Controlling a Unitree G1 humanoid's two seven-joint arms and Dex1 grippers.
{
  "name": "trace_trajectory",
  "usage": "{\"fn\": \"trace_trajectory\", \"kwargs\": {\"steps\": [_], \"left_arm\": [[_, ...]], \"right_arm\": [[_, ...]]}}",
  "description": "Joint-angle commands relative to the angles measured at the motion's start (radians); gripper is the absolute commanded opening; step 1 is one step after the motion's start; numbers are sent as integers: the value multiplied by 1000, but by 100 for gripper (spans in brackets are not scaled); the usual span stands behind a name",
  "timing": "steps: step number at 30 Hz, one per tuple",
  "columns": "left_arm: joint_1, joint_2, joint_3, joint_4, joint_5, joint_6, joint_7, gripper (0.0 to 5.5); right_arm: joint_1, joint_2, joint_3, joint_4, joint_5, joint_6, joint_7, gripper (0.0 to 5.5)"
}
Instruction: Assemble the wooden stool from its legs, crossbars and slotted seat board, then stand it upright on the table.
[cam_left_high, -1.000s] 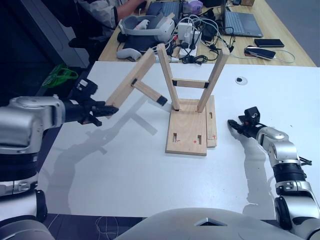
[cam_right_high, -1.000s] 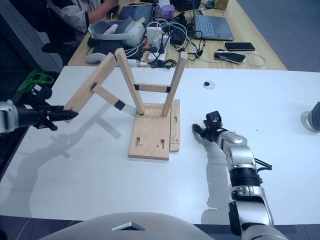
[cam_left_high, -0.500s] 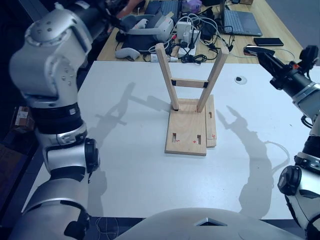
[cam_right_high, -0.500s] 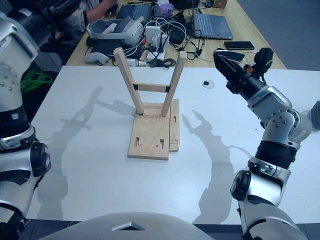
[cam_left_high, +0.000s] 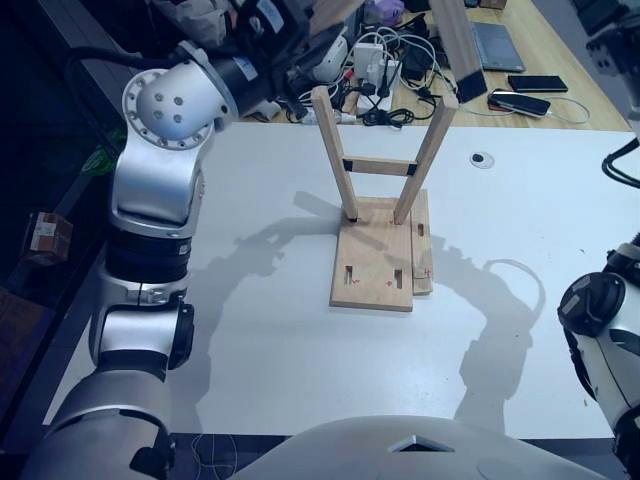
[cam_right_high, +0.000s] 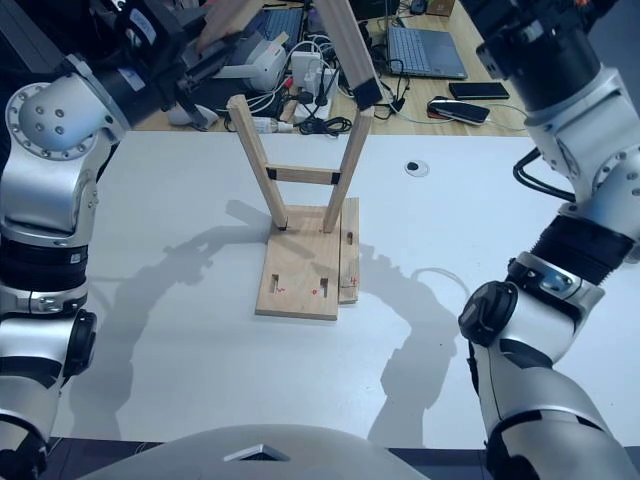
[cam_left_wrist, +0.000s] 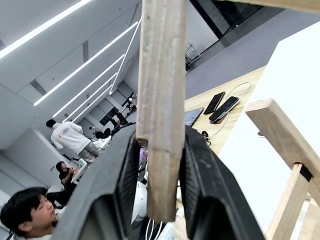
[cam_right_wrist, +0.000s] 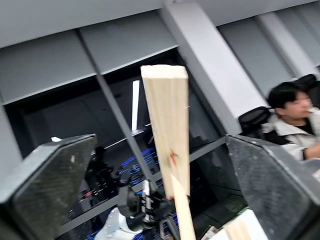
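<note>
The left gripper (cam_left_wrist: 160, 165) is clamped on a loose leg (cam_left_wrist: 162, 75), held high above the table (cam_left_high: 250, 330), the right gripper (cam_right_wrist: 160, 172) is spread wide around the same piece, and the upright legs (cam_left_high: 385, 165) slotted in the seat board (cam_left_high: 372, 270) could be toppled if that one-sided load is swung low.

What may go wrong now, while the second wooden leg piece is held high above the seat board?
1. The left gripper alone clamps the held leg piece. The right gripper has its fingers open around one leg, so the piece may swing or slip.
2. Its black-tipped lower end appears close above the standing leg frame. A bump there may tip that frame out of the seat board.
</note>
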Motion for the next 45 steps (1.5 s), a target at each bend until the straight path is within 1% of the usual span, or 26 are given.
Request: {"fn": "trace_trajectory", "kwargs": {"steps": [1, 4, 9, 10, 13, 18, 19, 21, 24, 25, 27, 30, 34, 38, 41, 42, 45], "left_arm": [[2, -20, -17, -15, 19, -35, -22, 100], [18, -24, -27, -34, 25, -45, -39, 100], [43, -27, -28, -56, 31, -45, -61, 100], [45, -28, -27, -58, 33, -44, -64, 100], [48, -27, -25, -59, 36, -44, -73, 100], [51, -25, -23, -63, 39, -42, -88, 100], [51, -24, -24, -63, 39, -42, -91, 100], [52, -23, -24, -65, 40, -41, -96, 100], [52, -22, -23, -69, 46, -43, -99, 100], [51, -23, -24, -70, 49, -44, -98, 100], [45, -24, -28, -63, 87, -57, -74, 100], [23, -26, -41, -50, 174, -90, -19, 100], [26, -22, -66, -57, 248, -158, -4, 100], [29, -21, -76, -56, 273, -174, -12, 100], [32, -18, -57, -42, 270, -191, -3, 100], [32, -19, -51, -37, 268, -195, 0, 136], [35, -34, -30, -31, 235, -175, -9, 187]], "right_arm": [[-49, 68, 42, 35, 20, -21, -38, 537], [-55, 97, 52, 48, 21, -45, -54, 537], [-63, 96, 53, 68, 20, -64, -59, 537], [-64, 94, 50, 72, 23, -67, -55, 508], [-62, 81, 50, 74, 25, -70, -41, 471], [-56, 63, 58, 72, 16, -67, -24, 387], [-54, 61, 62, 71, 13, -66, -18, 380], [-54, 58, 70, 72, 7, -63, -8, 340], [-57, 58, 82, 79, 2, -67, 1, 302], [-56, 57, 84, 81, 2, -67, 1, 272], [-54, 64, 81, 86, 9, -69, -10, 246], [-47, 76, 73, 87, 20, -74, -31, 236], [-39, 94, 65, 81, 38, -85, -50, 230], [-34, 100, 60, 76, 51, -89, -55, 229], [-38, 101, 54, 81, 54, -89, -54, 229], [-40, 102, 53, 81, 55, -89, -53, 229], [-39, 98, 54, 84, 62, -87, -49, 211]]}}
